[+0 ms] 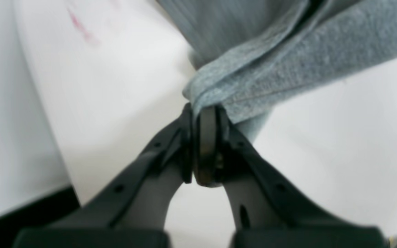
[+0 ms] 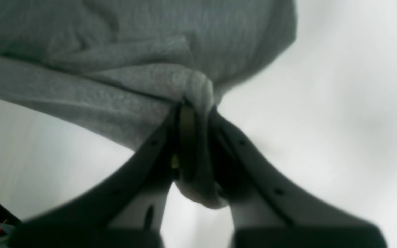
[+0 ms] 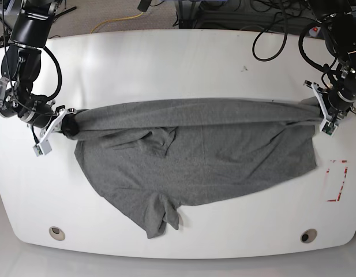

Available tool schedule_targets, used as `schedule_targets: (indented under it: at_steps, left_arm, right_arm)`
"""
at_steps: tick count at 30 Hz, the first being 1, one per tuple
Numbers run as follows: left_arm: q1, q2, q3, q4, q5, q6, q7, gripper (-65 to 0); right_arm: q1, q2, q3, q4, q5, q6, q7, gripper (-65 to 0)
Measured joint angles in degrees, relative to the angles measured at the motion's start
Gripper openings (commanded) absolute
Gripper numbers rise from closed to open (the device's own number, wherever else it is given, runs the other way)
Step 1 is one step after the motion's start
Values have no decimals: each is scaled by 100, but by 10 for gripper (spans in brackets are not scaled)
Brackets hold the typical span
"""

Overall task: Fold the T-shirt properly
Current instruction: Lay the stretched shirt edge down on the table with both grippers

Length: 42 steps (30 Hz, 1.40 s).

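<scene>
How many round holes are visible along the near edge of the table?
2: one hole near the table's front corner on the base view's left, the other hole near the front corner on its right. The T-shirt may hide others.

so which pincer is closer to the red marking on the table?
Left. The left pincer grips the T-shirt just above the red marking; the right pincer holds the shirt's far end, across the table.

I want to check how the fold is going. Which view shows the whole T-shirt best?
The base view: the T-shirt shows entire, stretched between the right gripper and the left gripper, its lower part lying on the table. The wrist views show only blurred bunched cloth pinched in each gripper.
</scene>
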<state>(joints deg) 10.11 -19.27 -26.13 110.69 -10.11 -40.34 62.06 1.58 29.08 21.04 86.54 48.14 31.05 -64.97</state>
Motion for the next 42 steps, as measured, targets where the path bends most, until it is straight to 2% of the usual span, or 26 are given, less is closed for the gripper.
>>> schedule_targets:
  at_steps: [6, 14, 21, 26, 34, 37, 40, 42]
  left_arm:
    - [498, -216, 7, -4, -35, -4, -63, -647]
    - [573, -365, -61, -527, -52, -2, -90, -646]
    - [560, -391, -225, -911, -20, 0, -538, -644]
    - [540, -389, -221, -1241, -26, -4, -673, -581]
    - [-168, -317, -492, -1475, -181, 0, -664, -589]
    - [-442, -282, -498, -1847, -221, -4, -431, -587]
    - [-774, -282, -496, -2288, -164, -7, -334, -524]
    - [-1001, -289, -494, -2632, -201, -2, -341, -404]
  right_arm:
    - [-372, 33, 11, 0, 162, 7, 15, -629]
    - [-796, -9, 9, -2, 177, 7, -98, -629]
    - [-870, -179, 7, -2, 181, 7, -109, -629]
    - [-879, -153, 9, -2, 179, 7, -109, -629]
    - [-868, -146, 9, -2, 173, 7, -109, -629]
    - [-857, -153, 9, 0, 170, 7, -103, -629]
    - [-866, -168, 9, -2, 177, 7, -107, -629]
    - [-874, -175, 9, -2, 166, 7, -105, -629]
